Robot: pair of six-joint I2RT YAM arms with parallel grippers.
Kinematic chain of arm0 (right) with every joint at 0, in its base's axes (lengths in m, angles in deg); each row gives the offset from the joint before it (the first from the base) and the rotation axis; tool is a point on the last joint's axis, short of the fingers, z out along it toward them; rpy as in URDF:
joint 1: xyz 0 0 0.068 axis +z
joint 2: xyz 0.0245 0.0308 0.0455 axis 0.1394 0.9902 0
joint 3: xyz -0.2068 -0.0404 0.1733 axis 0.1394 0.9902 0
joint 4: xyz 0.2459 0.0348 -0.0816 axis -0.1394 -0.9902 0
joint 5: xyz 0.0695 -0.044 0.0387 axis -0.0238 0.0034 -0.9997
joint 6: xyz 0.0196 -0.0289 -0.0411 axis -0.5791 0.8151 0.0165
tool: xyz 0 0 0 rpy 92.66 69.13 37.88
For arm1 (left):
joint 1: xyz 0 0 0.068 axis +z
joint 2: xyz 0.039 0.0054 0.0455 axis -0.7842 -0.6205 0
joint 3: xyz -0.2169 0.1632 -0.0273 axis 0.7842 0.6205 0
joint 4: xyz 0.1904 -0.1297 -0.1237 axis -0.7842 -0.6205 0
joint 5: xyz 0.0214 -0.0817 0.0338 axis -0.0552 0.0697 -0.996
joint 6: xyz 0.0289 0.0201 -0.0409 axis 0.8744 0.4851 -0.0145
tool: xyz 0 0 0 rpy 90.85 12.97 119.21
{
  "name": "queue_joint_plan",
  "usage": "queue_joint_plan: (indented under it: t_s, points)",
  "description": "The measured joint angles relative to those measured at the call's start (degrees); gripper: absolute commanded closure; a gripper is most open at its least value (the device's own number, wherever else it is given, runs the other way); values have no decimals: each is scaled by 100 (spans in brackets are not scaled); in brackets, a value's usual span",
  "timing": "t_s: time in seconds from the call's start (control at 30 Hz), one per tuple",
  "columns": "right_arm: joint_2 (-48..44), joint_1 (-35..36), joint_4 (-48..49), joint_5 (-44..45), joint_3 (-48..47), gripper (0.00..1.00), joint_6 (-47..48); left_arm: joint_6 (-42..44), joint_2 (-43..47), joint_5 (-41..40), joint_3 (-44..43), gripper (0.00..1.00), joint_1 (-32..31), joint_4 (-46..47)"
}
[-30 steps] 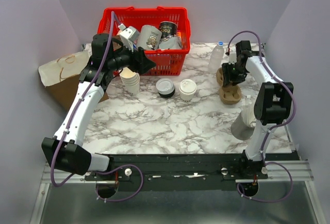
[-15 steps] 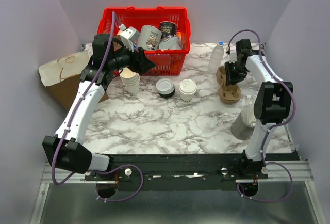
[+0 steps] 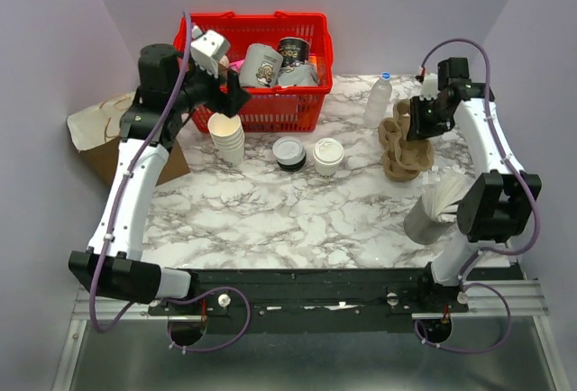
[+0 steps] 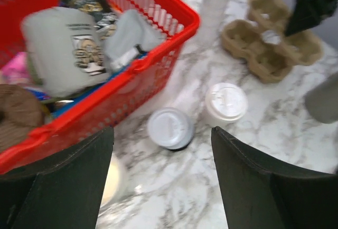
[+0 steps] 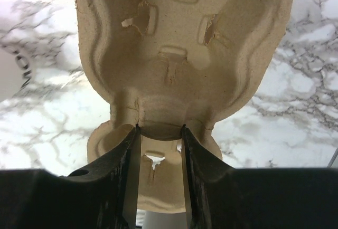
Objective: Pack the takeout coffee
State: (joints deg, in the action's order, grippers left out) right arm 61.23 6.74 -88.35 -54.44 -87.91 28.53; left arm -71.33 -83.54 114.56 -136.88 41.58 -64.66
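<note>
The takeout coffee (image 3: 328, 155) (image 4: 226, 102), a white paper cup with a white lid, stands on the marble table in front of the red basket (image 3: 257, 26) (image 4: 185, 12). My left gripper (image 3: 231, 95) (image 4: 161, 130) hangs open and holds nothing, above the stack of paper cups (image 3: 226, 136), left of the coffee. My right gripper (image 3: 420, 126) (image 5: 160, 129) is shut on the edge of a brown pulp cup carrier (image 3: 397, 132) (image 5: 185, 44), which hangs tilted above a second carrier (image 3: 406, 166) (image 5: 158, 192) on the table.
A short stack of white and black lids stands just left of the coffee. The basket holds grey printed mugs (image 3: 261, 65). A water bottle (image 3: 379, 98) stands by the carriers, a grey holder (image 3: 424, 220) at near right, a brown paper bag (image 3: 108, 125) at far left.
My right gripper has closed on the top carrier and lifted it up and right. My left arm has risen and drawn back left from over the cup stack, opening slightly.
</note>
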Motion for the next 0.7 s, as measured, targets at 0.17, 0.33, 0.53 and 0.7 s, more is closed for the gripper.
queue_joint_plan:
  t_s: [0.17,0.33,0.53,0.7]
  points:
    - [-780,-39,-83,-605,326,99,83,1016,87,-1239,-1215,16,737,-1088]
    - [-1373,-33,-68,-1550,492,99,98,1856,-37,-2135,-2441,15,1915,-2173]
    - [-1604,-33,59,-2535,822,99,2,2850,-697,-2437,-3200,17,2931,-3263]
    - [-1591,-31,61,-2994,927,99,-55,3700,-1766,-2479,-3899,18,3491,-4186]
